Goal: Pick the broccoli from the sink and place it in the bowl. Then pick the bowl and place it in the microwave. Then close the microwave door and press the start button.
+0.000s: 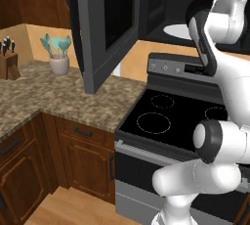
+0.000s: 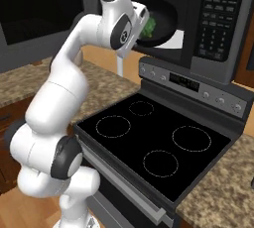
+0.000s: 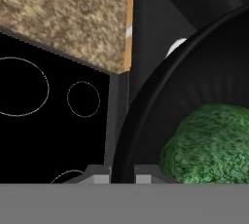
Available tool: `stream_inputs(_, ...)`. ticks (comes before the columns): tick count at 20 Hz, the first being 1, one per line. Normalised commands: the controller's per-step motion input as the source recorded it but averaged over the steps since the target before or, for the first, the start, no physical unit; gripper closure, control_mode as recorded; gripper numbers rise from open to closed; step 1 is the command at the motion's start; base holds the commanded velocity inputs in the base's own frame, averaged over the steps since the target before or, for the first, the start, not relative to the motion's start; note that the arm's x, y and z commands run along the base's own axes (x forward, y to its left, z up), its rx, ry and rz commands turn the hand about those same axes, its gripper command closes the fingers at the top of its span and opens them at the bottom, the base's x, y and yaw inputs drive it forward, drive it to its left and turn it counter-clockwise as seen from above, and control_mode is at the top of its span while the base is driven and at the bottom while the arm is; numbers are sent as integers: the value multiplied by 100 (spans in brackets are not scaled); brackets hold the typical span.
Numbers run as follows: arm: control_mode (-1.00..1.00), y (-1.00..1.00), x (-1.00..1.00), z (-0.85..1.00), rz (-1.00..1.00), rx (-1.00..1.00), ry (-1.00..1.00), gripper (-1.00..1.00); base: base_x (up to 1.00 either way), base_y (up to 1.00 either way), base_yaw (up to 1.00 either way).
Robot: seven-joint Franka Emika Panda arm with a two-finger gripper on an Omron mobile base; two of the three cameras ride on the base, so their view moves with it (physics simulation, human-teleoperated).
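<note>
My gripper (image 3: 121,177) is shut on the rim of the black bowl (image 3: 146,106), one fingertip on each side of the rim. The bright-green broccoli (image 3: 214,145) lies inside the bowl. In the right base view the bowl (image 2: 162,19) with the broccoli (image 2: 149,26) hangs tilted at the mouth of the black microwave (image 2: 218,24), just above its white turntable plate (image 2: 173,38). The microwave door (image 1: 107,28) stands wide open to the left, over the counter. In the left base view my own arm hides the bowl.
The black stove (image 2: 149,138) with burner rings lies directly below the microwave, and its grey control panel (image 2: 198,85) runs along the back. A speckled stone counter (image 1: 58,97) stretches left, carrying a utensil cup (image 1: 58,55) and a knife block (image 1: 7,57).
</note>
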Motion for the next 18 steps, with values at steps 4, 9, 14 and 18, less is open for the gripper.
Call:
stream_inputs(4,-100,-17,48,-19,0,0,1,100,0,0,0)
stream_inputs(9,-100,-23,59,-2,0,0,0,100,0,0,0)
stream_inputs(14,-100,-15,62,0,0,0,0,100,0,0,0)
stream_inputs(18,-100,-6,47,-16,0,0,0,100,0,0,0)
